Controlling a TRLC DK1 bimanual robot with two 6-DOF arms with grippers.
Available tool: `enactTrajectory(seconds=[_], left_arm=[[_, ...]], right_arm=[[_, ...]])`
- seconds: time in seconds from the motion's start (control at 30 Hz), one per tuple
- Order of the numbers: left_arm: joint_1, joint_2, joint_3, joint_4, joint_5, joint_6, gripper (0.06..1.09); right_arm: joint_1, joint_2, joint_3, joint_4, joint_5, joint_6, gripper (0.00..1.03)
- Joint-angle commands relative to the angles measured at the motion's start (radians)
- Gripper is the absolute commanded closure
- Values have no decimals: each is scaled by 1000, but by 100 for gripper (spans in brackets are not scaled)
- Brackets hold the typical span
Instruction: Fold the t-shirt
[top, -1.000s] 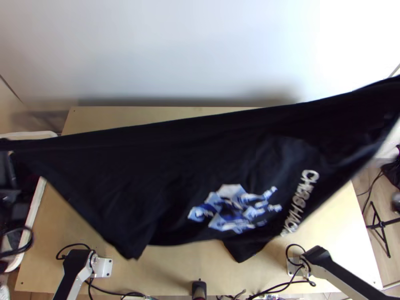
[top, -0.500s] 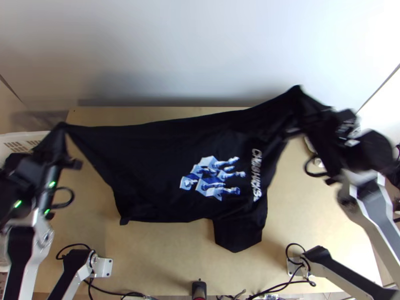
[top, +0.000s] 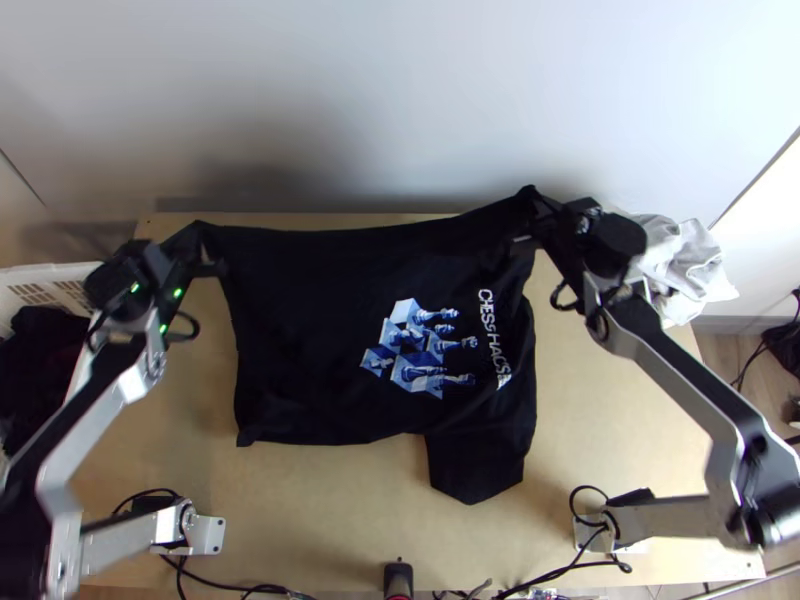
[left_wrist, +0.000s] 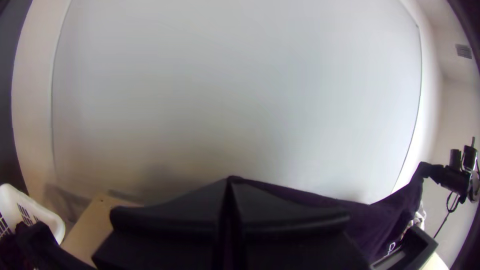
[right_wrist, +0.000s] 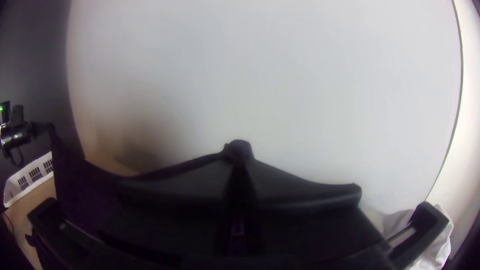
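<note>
Left claw (left_wrist: 230, 187), right claw (right_wrist: 239, 157) both pinching the black t-shirt (top: 310, 330), so lower them level, far edge taut, no slack!

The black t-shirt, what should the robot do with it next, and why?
Probably lower the left gripper and right gripper together, laying the t-shirt flat on the table, because they pinch its far edge, which hangs raised between them.

On my left, white slotted basket (top: 50, 273), dark cloth (top: 40, 350) bunched inside | near the far right corner of my wooden table (top: 620, 430), rumpled pale cloth (top: 692, 265) | beyond, I face a broad white panel (top: 400, 100) | right, past the table, black bundle (top: 782, 350) by a thin cable (top: 745, 368)
</note>
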Motion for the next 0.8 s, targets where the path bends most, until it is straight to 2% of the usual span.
enactTrajectory(seconds=[0.0,0.2,0.43,0.77], left_arm=[[12,325,154,79,1,21,105],[26,507,335,77,-19,-30,105],[27,682,494,68,-56,-33,105],[-2,781,565,47,-68,-13,105]], right_arm=[[-66,208,111,49,-8,-13,100],[-104,343,249,49,-8,-9,100],[-114,520,438,47,-5,-6,100],[-120,645,630,0,18,-9,100]])
